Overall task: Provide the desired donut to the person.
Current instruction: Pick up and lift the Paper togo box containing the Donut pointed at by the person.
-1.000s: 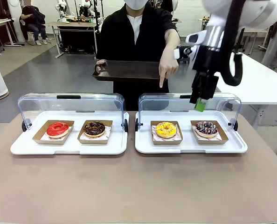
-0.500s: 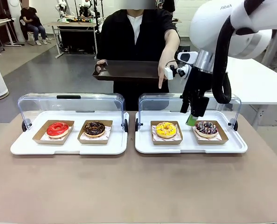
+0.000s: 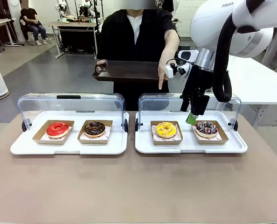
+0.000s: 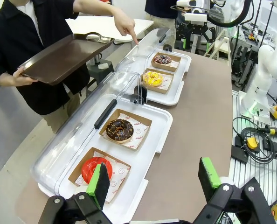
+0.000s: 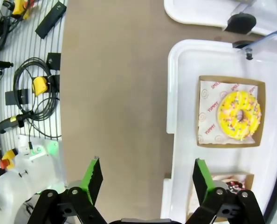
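**A:** From the front, why does the person (image 3: pixel 136 32) hold the dark brown tray (image 3: pixel 127 71) so flat before the chest?

**B:** To receive, I believe. One hand carries it, and the pointing hand (image 3: pixel 165 70) aims a finger down over the clear lid (image 3: pixel 190 100), toward the yellow donut (image 3: pixel 166 129). So I judge that one is wanted. It lies in its cardboard boat on the right white tray (image 3: pixel 145 144), in the left place.

**A:** And the right gripper (image 3: pixel 192 116)?

**B:** It hangs low over this tray, between the yellow donut and the sprinkled dark donut (image 3: pixel 206 127), nearer to the dark one. The lid is swung back, so the way from above is free.

**A:** What does the left wrist camera give?

**B:** The left gripper (image 4: pixel 153 172) has its fingers wide apart and empty. It is held high above the table, well away from the red donut (image 4: pixel 94 169), with the chocolate donut (image 4: pixel 119 129) just beyond. I guess it waits aside, because the pointed donut is on the other arm's side.

**A:** And the right wrist camera?

**B:** It looks straight down. The jaws stand wide with nothing between them, over the bare table (image 5: pixel 115 93) and the tray's rim. The yellow donut is off to one side of the fingers, not between them. So the grasp is not yet begun. The gripper must first come over the donut, in my judgement.
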Robot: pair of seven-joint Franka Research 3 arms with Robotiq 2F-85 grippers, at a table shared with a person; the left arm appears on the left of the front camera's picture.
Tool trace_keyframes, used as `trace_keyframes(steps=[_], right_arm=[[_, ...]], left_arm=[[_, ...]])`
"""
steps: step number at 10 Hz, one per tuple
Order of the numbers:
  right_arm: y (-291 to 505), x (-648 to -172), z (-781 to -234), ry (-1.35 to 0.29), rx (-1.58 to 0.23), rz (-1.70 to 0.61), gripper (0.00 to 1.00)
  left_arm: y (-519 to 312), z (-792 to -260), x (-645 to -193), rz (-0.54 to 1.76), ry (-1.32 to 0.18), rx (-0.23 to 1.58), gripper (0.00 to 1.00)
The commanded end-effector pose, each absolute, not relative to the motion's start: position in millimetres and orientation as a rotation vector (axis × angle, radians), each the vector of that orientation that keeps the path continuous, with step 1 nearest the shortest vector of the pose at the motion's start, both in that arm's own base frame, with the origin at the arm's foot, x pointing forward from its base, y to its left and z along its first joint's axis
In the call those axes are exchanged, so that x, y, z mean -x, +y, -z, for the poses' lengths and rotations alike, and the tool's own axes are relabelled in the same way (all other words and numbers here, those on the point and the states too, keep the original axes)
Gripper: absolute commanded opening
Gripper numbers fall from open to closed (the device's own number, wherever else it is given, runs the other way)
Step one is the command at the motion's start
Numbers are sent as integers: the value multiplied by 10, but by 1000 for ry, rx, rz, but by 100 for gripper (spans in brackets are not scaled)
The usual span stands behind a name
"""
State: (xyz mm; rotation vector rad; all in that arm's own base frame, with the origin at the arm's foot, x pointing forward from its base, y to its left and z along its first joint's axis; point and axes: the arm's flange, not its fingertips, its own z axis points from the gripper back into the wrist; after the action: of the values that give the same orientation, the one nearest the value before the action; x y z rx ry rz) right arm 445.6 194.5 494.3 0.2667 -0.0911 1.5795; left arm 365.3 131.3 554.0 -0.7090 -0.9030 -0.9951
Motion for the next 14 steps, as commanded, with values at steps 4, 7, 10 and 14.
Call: trace_keyframes(steps=[4,7,10,14], right_arm=[[2050,-4414,-4845,-79,-202,-1540,100],[2460,-4491,-4416,21,66,-1431,100],[2675,-4567,-4080,28,35,-1509,100],[2748,-4652,-3896,-41,-13,-1598,100]], left_arm=[[1308,-5561,-3652,993,-911,718,100],[1308,-5561,-3652,993,-911,718,100],[1308,-5561,-3652,993,-911,718,100],[1308,-5561,-3652,993,-911,718,100]])
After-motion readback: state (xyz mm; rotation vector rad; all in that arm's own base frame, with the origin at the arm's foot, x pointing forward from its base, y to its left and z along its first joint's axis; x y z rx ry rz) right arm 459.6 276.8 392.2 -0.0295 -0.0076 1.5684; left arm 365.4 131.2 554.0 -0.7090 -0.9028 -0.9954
